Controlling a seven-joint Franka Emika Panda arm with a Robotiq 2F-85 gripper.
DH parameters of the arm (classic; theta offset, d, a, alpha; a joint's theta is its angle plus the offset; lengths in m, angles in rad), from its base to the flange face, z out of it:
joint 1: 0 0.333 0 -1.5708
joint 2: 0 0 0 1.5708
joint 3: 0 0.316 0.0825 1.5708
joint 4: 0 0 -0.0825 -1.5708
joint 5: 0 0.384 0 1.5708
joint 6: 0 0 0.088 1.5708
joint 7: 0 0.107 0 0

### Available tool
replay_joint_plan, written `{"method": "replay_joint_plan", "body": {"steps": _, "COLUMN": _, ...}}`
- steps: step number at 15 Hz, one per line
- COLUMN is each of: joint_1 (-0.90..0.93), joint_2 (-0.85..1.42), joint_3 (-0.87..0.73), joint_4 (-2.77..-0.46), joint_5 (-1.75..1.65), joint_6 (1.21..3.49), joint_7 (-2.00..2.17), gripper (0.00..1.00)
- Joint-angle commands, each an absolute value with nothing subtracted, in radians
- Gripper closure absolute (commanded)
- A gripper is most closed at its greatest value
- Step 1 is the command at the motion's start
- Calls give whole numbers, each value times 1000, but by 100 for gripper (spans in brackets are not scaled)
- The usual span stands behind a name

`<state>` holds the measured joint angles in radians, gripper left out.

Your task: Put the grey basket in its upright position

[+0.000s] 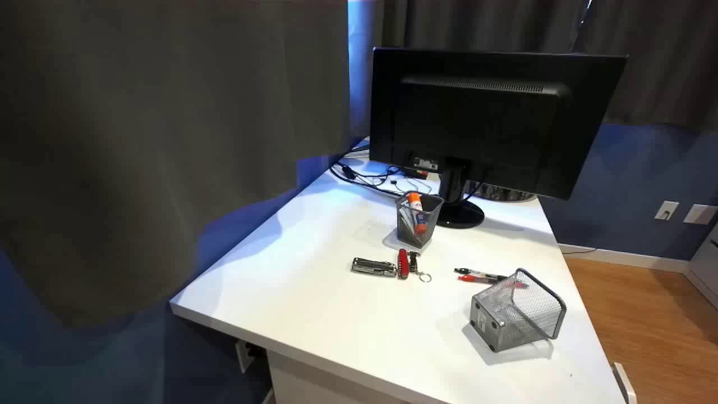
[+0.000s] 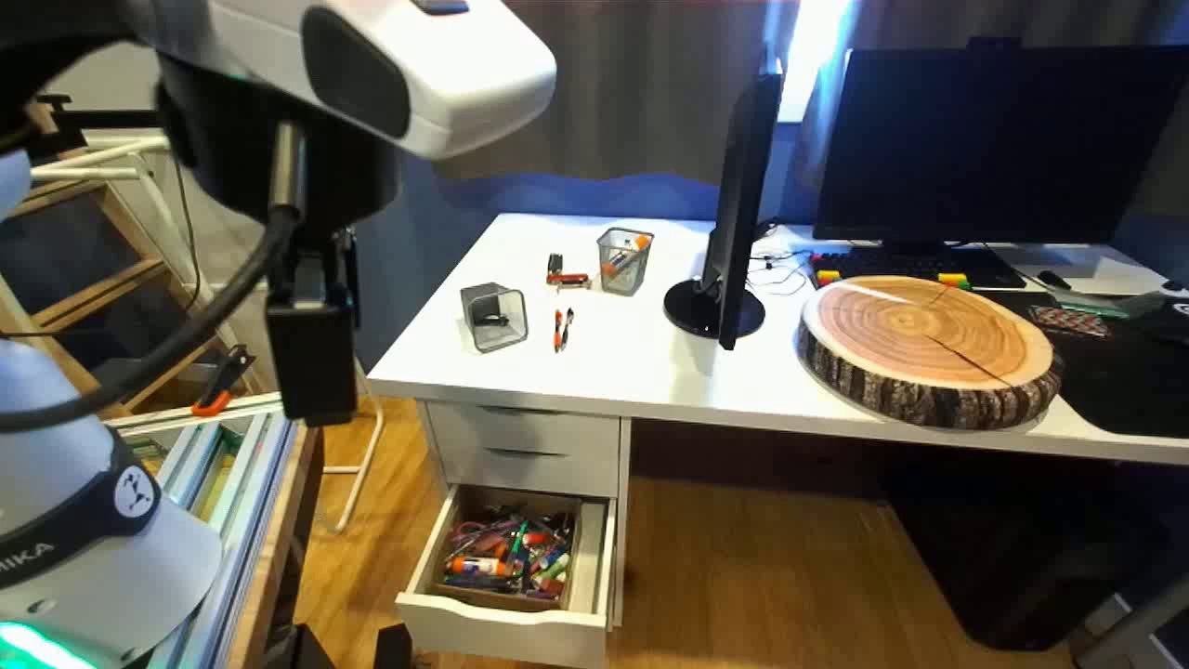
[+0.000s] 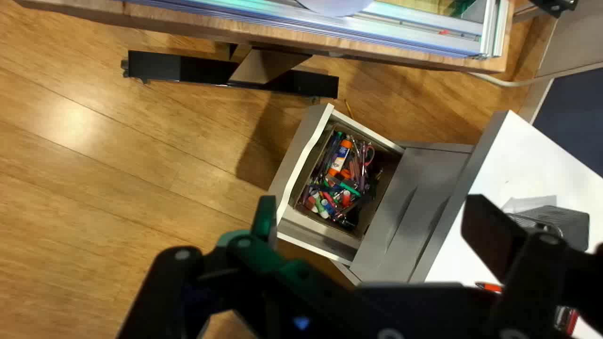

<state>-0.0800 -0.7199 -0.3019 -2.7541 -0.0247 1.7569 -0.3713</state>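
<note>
Although the gripper (image 3: pixel 371 214) hangs clear of the table (image 2: pixel 604 370), left of its front left corner in an exterior view, its jaws are spread wide and pinch nothing; I judge the step in hand to be the approach. Near that corner the grey basket (image 2: pixel 509 313) lies on its side, mouth turned toward the front edge. Right of it lie two pens (image 2: pixel 558 325); farther right, toward the back edge, a similar basket (image 2: pixel 620 280) stands upright. The next move likely calls for coming over the table, lowering to the tipped rim, clasping it and rolling the base down.
</note>
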Motion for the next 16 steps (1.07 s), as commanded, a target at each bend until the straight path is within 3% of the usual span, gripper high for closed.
{"method": "replay_joint_plan", "body": {"steps": 1, "joint_1": -94, "joint_2": -717, "joint_3": -288, "joint_4": -2753, "joint_5": -16, "joint_6": 1755, "joint_7": -379, "gripper": 0}}
{"method": "replay_joint_plan", "body": {"steps": 9, "joint_1": -84, "joint_2": -705, "joint_3": -284, "joint_4": -2752, "joint_5": -20, "joint_6": 1763, "joint_7": -391, "gripper": 0}}
{"method": "replay_joint_plan", "body": {"steps": 16, "joint_1": 123, "joint_2": -567, "joint_3": -184, "joint_4": -2738, "joint_5": 147, "joint_6": 1852, "joint_7": -457, "gripper": 0}}
